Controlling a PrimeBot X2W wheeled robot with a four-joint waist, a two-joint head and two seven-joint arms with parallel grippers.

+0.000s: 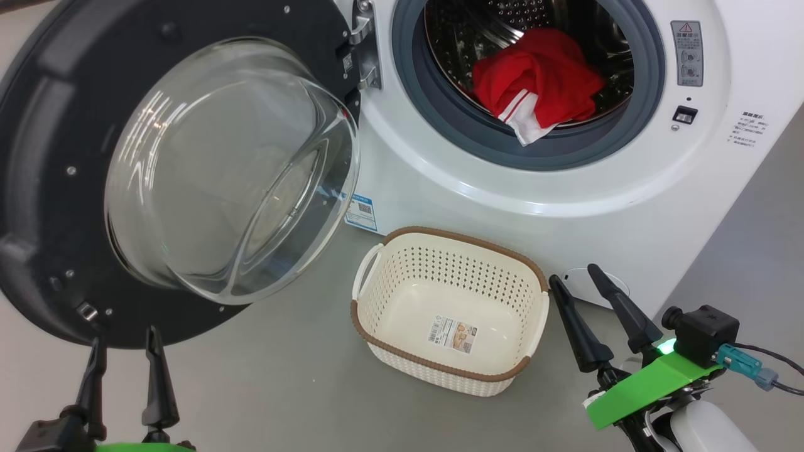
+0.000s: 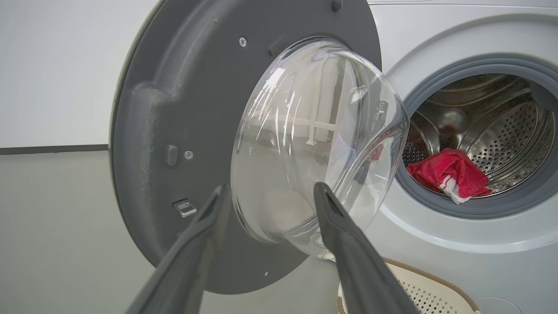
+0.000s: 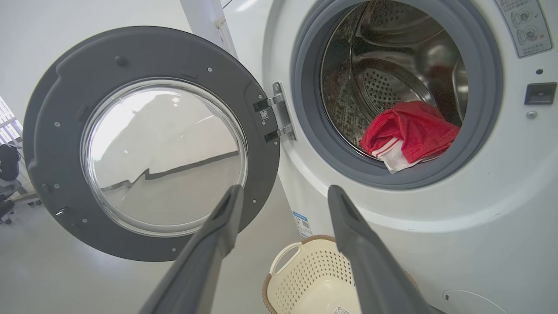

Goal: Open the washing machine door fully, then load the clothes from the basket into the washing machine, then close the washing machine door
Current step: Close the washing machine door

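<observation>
Left gripper [image 1: 124,339] and right gripper [image 1: 573,274] are spread wide, holding nothing, basket [image 1: 440,235] between them. Clothes [image 1: 540,81] lie ahead in the washing machine [image 1: 691,207]; a white flap hangs out, so the door [image 1: 50,157] might pinch it.

Count of items
1 washer [image 1: 691,207], 1 door [image 1: 38,188], 1 basket [image 1: 440,276], 1 red heap of clothes [image 1: 540,75] (pieces uncountable), 2 grippers: left gripper [image 1: 124,336], right gripper [image 1: 573,274].

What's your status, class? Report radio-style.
Left gripper, right gripper open, empty. Clothes in drum, basket empty, door open. White hem drapes onto gasket.
</observation>
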